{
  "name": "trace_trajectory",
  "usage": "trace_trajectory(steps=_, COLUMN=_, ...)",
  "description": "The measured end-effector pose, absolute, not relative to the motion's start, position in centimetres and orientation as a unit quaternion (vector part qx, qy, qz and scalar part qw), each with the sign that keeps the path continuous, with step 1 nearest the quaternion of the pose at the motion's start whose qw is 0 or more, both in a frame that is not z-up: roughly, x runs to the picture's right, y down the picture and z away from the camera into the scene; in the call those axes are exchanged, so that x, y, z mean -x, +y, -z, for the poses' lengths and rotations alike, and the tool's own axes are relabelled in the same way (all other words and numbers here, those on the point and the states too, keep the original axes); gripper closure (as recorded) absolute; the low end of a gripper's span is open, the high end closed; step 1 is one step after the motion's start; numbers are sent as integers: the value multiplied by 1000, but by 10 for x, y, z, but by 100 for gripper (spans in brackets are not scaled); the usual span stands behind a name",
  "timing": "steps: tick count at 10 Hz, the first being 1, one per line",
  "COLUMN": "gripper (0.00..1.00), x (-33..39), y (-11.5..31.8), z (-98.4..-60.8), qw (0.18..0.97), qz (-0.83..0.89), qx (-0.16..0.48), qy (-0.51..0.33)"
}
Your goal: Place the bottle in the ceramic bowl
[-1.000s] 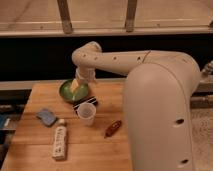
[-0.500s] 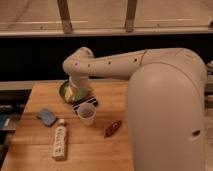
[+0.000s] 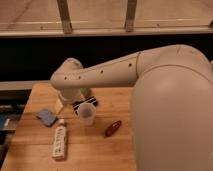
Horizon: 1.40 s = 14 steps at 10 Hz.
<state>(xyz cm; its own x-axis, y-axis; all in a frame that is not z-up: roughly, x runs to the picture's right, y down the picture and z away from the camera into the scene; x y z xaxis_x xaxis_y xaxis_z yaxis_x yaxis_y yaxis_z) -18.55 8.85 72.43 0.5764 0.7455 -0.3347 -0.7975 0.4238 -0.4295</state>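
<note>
The bottle (image 3: 59, 142) lies flat on the wooden table (image 3: 100, 155) near the front left, white cap pointing away from me. Only a green sliver of the ceramic bowl (image 3: 85, 92) shows behind my arm at the back of the table. My gripper (image 3: 75, 105) hangs below the wrist, over the bowl's near side and just behind a translucent cup. It is open and holds nothing. It is well apart from the bottle, which lies in front of it and to the left.
A translucent plastic cup (image 3: 86, 114) stands upright right in front of the gripper. A reddish-brown oblong object (image 3: 113, 128) lies to the cup's right. A blue pad (image 3: 47, 117) lies left, beyond the bottle's cap. My arm's bulk fills the right side.
My arm has swung left, so the wrist now covers most of the bowl. The bottle, cup and other objects have not moved.
</note>
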Motion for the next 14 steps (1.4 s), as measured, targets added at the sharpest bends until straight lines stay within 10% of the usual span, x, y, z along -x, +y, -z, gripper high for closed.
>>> trace_trajectory(steps=14, gripper=20, x=233, y=123, z=-727, qw=852, qz=-404, qx=331, qy=46)
